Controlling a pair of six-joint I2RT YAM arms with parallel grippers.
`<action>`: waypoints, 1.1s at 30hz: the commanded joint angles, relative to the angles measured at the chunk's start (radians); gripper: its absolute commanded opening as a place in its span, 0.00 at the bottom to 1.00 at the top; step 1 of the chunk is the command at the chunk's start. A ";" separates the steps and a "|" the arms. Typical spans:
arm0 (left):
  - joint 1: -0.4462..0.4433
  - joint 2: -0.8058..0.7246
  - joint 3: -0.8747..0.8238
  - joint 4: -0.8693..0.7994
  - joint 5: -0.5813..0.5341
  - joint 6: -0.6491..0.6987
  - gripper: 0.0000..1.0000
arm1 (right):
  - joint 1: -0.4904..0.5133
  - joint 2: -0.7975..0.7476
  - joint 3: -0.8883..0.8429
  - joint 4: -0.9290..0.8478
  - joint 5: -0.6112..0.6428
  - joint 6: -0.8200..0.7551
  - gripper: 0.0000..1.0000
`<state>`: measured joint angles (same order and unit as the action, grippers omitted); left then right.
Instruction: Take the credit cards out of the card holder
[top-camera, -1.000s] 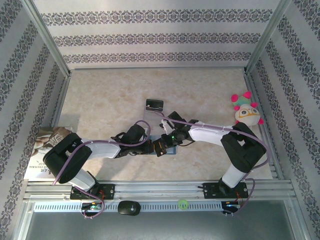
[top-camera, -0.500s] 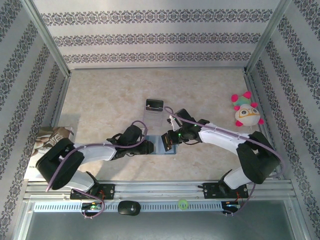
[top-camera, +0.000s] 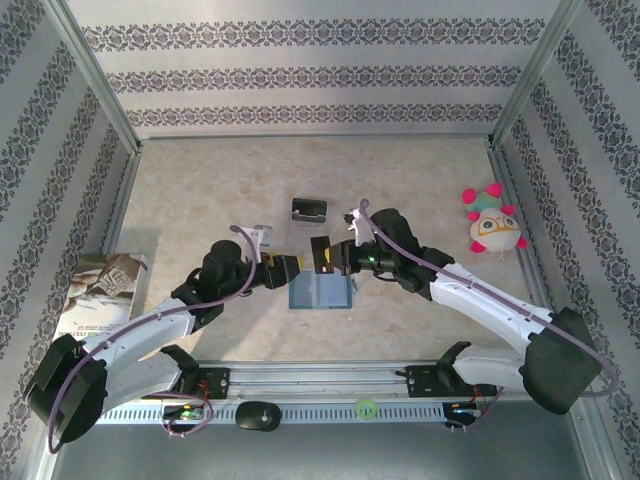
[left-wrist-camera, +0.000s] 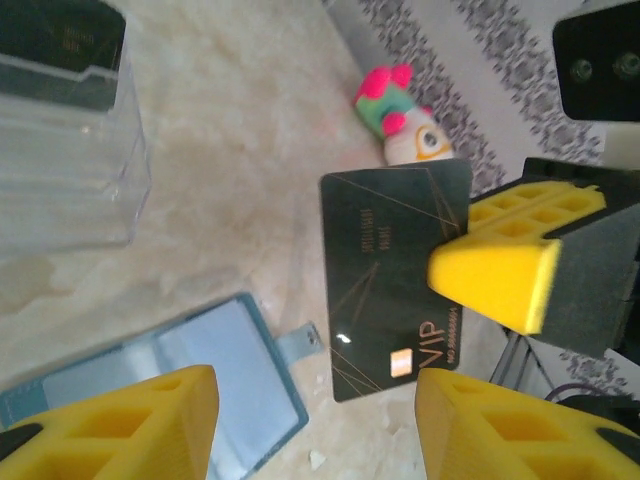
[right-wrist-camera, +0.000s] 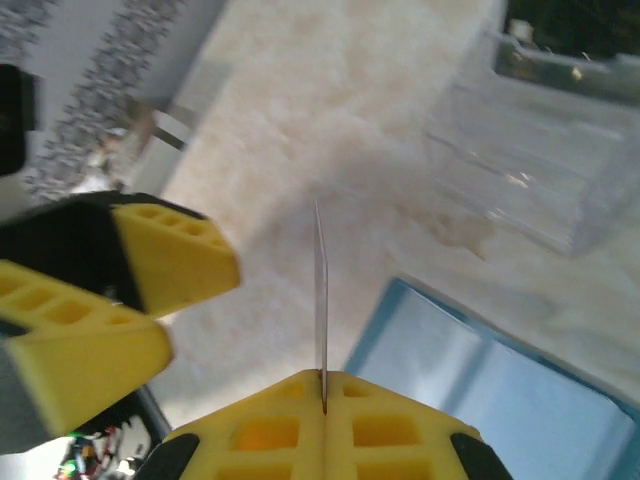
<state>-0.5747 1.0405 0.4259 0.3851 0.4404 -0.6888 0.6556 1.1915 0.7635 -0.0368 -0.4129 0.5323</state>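
The teal-blue card holder (top-camera: 320, 292) lies open on the table, its grey-blue inside up (left-wrist-camera: 150, 375) (right-wrist-camera: 500, 370). My right gripper (top-camera: 337, 257) (right-wrist-camera: 323, 392) is shut on a black credit card (top-camera: 320, 252), held clear above the holder. The left wrist view has the card face-on (left-wrist-camera: 390, 285) with gold "VIP" lettering, and the right wrist view has it edge-on (right-wrist-camera: 321, 290). My left gripper (top-camera: 284, 268) (left-wrist-camera: 315, 430) hovers open just left of the card and above the holder, with nothing between its fingers.
A clear plastic stand (top-camera: 308, 210) (left-wrist-camera: 60, 150) (right-wrist-camera: 540, 170) with a black piece stands just behind the grippers. A plush toy (top-camera: 492, 222) (left-wrist-camera: 400, 115) sits by the right wall. Printed paper (top-camera: 100, 290) lies at the left edge.
The left gripper opened, let go of the holder and rose. The right gripper lifted the black card out of the holder and up toward the back.
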 joint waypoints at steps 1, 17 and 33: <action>0.035 -0.003 -0.018 0.246 0.126 -0.032 0.55 | -0.028 -0.036 -0.042 0.230 -0.133 0.075 0.00; 0.060 0.040 -0.050 0.488 0.223 -0.127 0.44 | -0.061 -0.040 -0.153 0.606 -0.357 0.236 0.00; 0.060 0.023 0.073 0.271 0.288 -0.045 0.00 | -0.076 -0.022 -0.157 0.484 -0.277 0.210 0.23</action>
<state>-0.5217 1.0996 0.4141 0.8040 0.7021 -0.8326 0.5934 1.1938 0.6220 0.4904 -0.7177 0.7570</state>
